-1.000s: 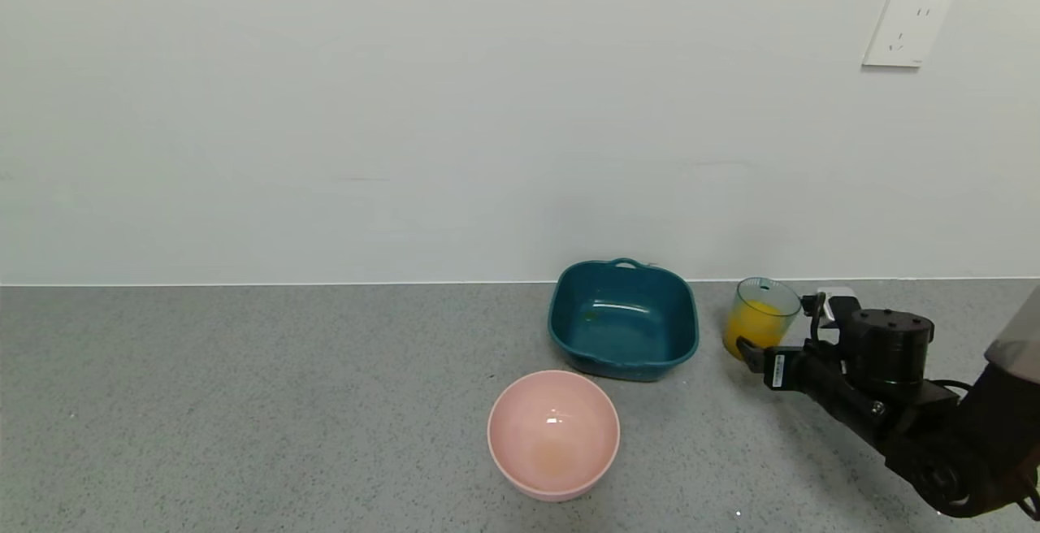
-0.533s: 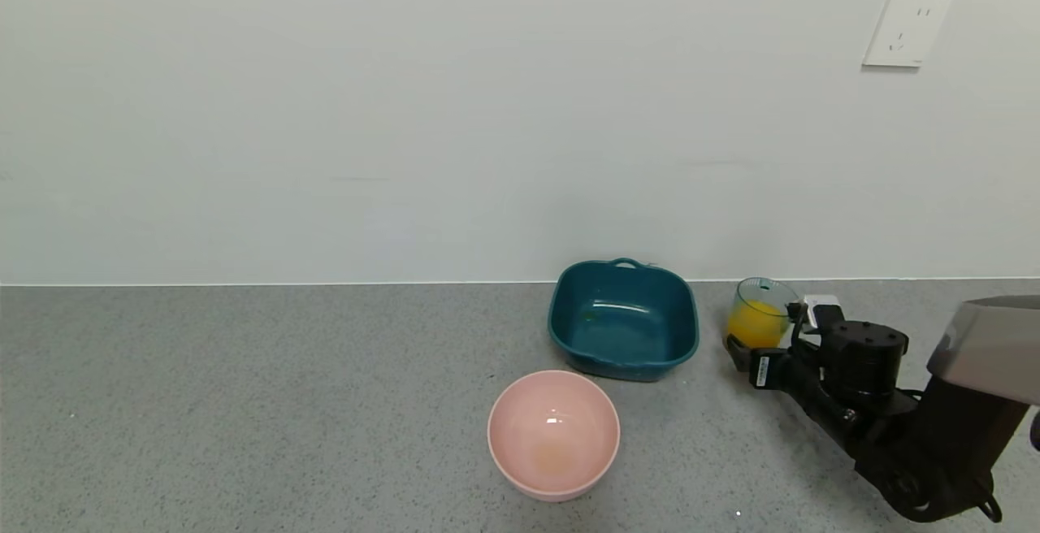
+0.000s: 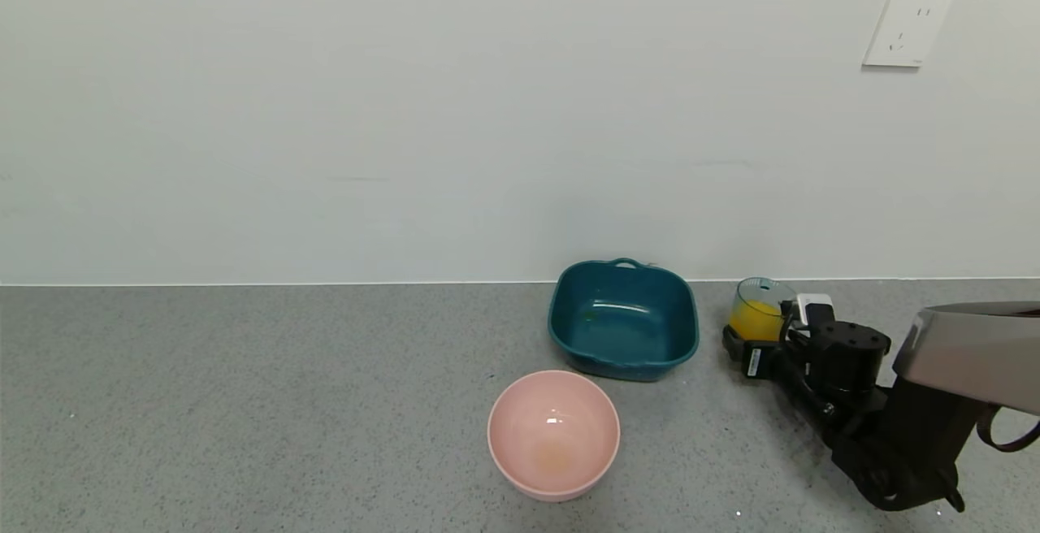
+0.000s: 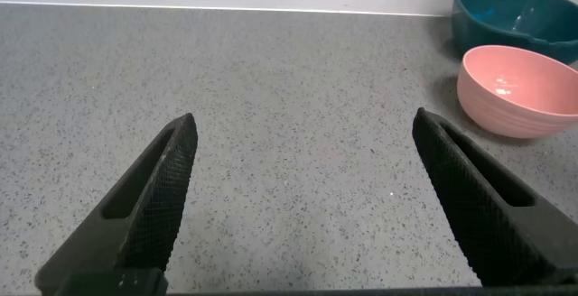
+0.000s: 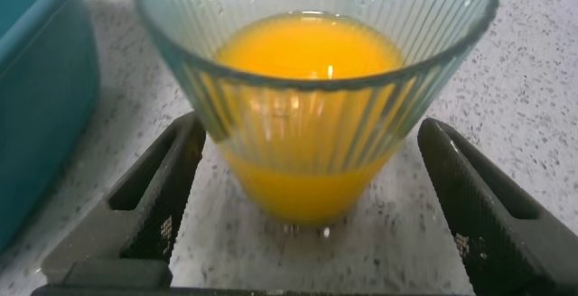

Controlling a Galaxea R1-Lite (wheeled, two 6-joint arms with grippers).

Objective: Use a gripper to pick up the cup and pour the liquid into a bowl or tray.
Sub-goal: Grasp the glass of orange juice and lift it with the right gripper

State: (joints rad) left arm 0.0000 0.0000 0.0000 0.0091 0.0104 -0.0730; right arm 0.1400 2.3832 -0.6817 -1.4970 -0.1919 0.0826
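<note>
The cup [image 3: 762, 299], a ribbed pale tumbler, stands upright near the wall at the right, about half full of orange liquid [image 3: 751, 322]. My right gripper [image 3: 764, 331] is open around it low down. In the right wrist view the cup [image 5: 312, 138] and liquid [image 5: 307, 52] sit between the fingers [image 5: 158, 197], with a gap on each side of the right gripper [image 5: 309, 126]. The pink bowl [image 3: 520, 419] sits in front and to the left, holding only a faint orange film. My left gripper [image 4: 304, 120] hangs open over bare counter, the bowl [image 4: 515, 97] off to its side.
A dark teal basin [image 3: 562, 318] with a handle stands just left of the cup, behind the bowl; it also shows in the wrist views as the basin [image 4: 506, 21] and basin [image 5: 36, 106]. The white wall with an outlet [image 3: 905, 29] rises right behind the cup.
My right arm has pushed forward toward the wall, so its open fingers now straddle the cup. The cup, bowl and basin have not moved.
</note>
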